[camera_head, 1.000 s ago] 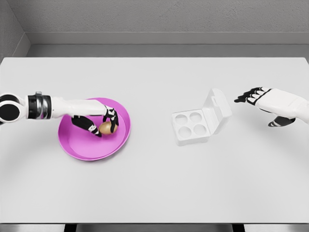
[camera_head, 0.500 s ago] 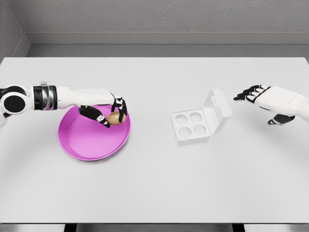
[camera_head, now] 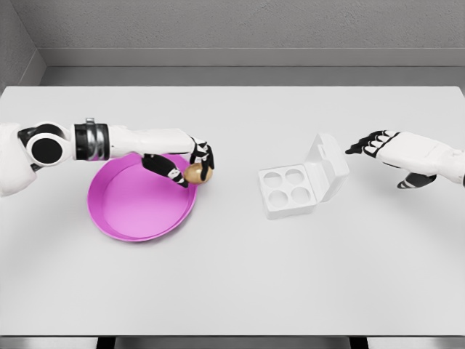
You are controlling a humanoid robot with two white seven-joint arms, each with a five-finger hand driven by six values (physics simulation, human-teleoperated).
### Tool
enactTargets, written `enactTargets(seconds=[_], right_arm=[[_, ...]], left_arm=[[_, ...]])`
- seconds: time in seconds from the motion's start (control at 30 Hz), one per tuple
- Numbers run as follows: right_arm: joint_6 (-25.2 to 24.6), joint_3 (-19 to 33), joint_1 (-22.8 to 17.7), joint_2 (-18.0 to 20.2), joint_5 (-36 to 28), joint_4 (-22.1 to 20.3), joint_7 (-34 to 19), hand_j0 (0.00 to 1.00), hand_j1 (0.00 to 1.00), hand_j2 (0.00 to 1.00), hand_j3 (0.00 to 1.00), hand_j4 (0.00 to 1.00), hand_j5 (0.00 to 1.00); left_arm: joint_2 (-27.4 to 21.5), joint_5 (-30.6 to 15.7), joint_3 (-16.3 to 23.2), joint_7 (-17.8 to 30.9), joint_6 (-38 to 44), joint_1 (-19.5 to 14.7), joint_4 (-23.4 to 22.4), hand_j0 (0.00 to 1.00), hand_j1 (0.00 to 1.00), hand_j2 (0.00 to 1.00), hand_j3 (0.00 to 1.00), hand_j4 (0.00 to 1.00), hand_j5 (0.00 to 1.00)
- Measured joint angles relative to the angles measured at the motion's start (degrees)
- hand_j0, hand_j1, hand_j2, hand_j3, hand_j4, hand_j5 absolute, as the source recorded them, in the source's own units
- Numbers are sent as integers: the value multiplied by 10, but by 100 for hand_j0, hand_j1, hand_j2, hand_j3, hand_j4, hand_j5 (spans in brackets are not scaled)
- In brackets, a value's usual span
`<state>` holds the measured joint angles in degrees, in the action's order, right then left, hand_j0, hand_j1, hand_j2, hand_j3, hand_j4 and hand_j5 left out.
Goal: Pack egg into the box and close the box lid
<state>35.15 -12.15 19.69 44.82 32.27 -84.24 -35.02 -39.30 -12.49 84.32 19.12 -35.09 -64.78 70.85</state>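
Lifted clear of the pink plate (camera_head: 123, 214), the egg (camera_head: 194, 173) now rides over the plate's right rim, pinched in the left robot hand (camera_head: 190, 163). Its target, the open box (camera_head: 294, 190) (four empty cups), lies rightward, toward the worktop's middle; the right robot hand (camera_head: 396, 149) hovers open beyond it.

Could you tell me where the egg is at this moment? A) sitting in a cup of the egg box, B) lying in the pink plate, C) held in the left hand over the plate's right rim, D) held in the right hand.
C: the left hand grips the egg above the pink plate rim; the egg box cups are empty.
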Motion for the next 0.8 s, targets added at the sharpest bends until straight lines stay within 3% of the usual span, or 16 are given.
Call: enactTargets(seconds=[0.8], right_arm=[[0,0,6,2,0,8,0,100,100,100,100,100,100]], left_arm=[[76,-1,-24,0,0,-1,-29,39,39,39,39,39,39]])
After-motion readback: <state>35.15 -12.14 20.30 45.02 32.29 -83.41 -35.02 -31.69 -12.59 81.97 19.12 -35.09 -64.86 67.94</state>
